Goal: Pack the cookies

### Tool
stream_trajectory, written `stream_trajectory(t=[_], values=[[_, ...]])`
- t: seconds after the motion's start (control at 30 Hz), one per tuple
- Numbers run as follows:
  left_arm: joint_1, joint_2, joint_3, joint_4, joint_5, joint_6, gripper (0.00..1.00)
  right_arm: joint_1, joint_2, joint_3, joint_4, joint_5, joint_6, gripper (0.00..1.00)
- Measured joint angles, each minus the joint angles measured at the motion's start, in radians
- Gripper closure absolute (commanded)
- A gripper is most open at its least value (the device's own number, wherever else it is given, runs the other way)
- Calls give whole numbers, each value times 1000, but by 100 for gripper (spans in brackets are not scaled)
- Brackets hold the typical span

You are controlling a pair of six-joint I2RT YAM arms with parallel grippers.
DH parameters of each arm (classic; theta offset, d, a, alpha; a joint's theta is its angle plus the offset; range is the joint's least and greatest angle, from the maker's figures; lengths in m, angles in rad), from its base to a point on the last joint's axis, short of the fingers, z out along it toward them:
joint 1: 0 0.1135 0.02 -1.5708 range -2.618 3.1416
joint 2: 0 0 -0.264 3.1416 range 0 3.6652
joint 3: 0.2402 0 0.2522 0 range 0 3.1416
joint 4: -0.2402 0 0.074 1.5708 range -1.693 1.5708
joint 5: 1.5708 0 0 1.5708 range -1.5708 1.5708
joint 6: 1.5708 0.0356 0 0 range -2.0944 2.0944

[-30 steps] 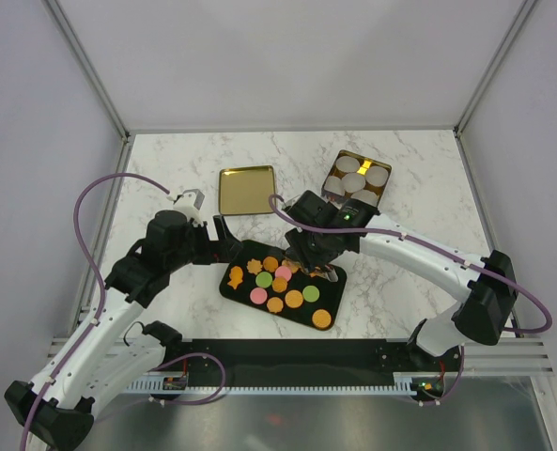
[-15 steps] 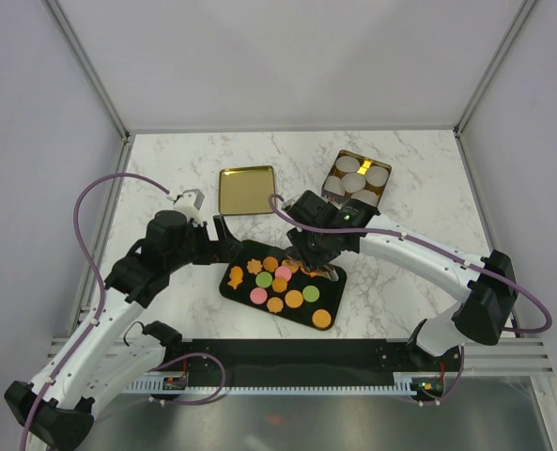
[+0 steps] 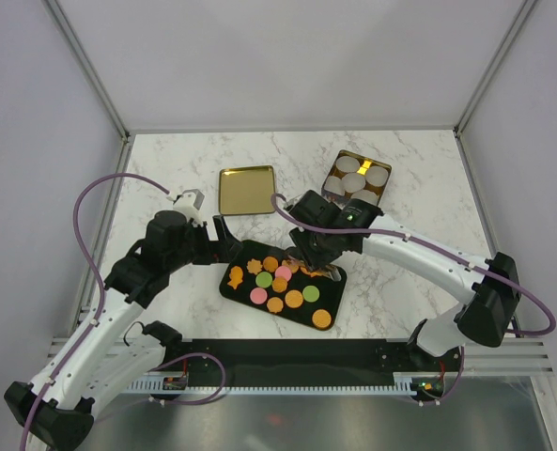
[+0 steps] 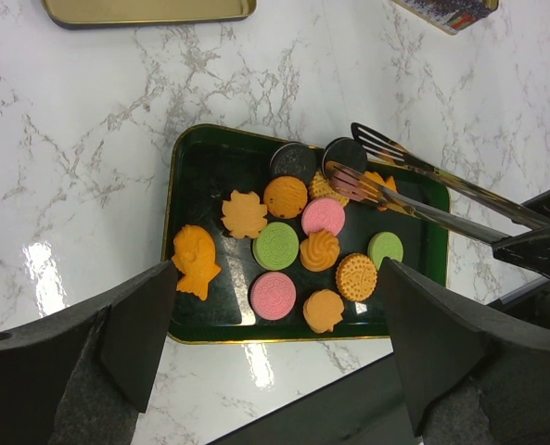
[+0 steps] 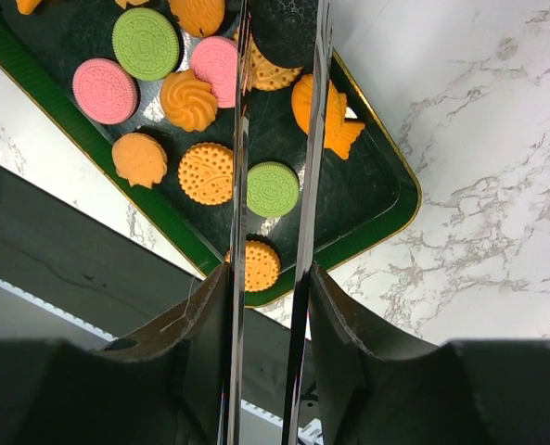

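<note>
The cookies (image 3: 280,284) lie on a dark green tray (image 3: 233,289): round orange, pink and green ones, orange fish and leaf shapes, and two dark ones (image 4: 293,159). My right gripper (image 3: 316,252) is shut on metal tongs (image 5: 240,185). The tong tips stand either side of a dark cookie (image 5: 284,28) at the tray's far edge, also seen in the left wrist view (image 4: 346,153). I cannot tell if they pinch it. My left gripper (image 4: 288,371) is open and empty, well above the tray's far-left corner.
A gold tin (image 3: 358,178) with several white paper cups stands at the back right. Its gold lid (image 3: 246,189) lies upturned behind the tray. The table's black front rail (image 3: 287,352) runs close to the tray's near edge.
The right arm has shifted very slightly with the tongs. The left arm and the cookies have not moved.
</note>
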Motion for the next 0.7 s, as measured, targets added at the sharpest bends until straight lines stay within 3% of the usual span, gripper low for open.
stream_trajectory(t=[0.4,0.7], values=[[0,-5,0,0,5,0,2,-93,-20,80,-5,-19,5,60],[0,-5,0,0,9,0,2,-362,33,200,60,-39,-2,59]])
